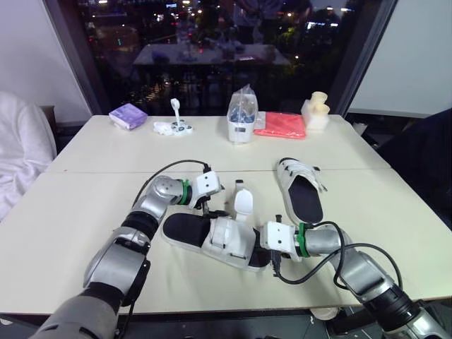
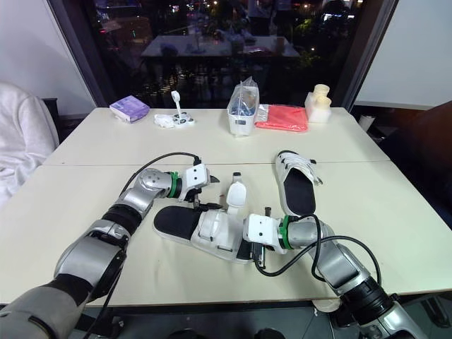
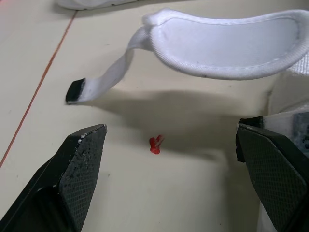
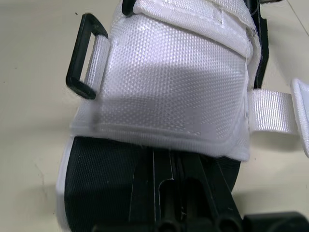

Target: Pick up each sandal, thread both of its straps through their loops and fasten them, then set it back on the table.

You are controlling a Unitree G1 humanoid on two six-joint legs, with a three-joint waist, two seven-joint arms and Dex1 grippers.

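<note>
The left arm comes in from the robot's left with its elbow bent, the forearm angled across the cream table (image 1: 85,212); the left gripper (image 3: 171,135) hangs low over the tabletop at the far side of the near sandal (image 1: 212,236), its two black, pebble-textured fingers (image 3: 84,164) spread wide and holding nothing; one finger is just beside the sandal's white fabric. The right arm reaches in from the robot's right, forearm low along the table; the right gripper (image 1: 268,256) is pressed up to the sandal's right end, fully shut and not gripping the sole.

The near sandal lies flat between the two grippers; its upper is coarse white woven fabric with stitched edges, its footbed black and finely ribbed; a black rectangular loop (image 4: 84,55) hangs from a white tab; a padded oval strap (image 3: 222,46) stands raised, trailing thin webbing with a black tip (image 3: 75,92) above a small red mark (image 3: 155,144). The second sandal (image 1: 300,191) lies apart, farther right.
</note>
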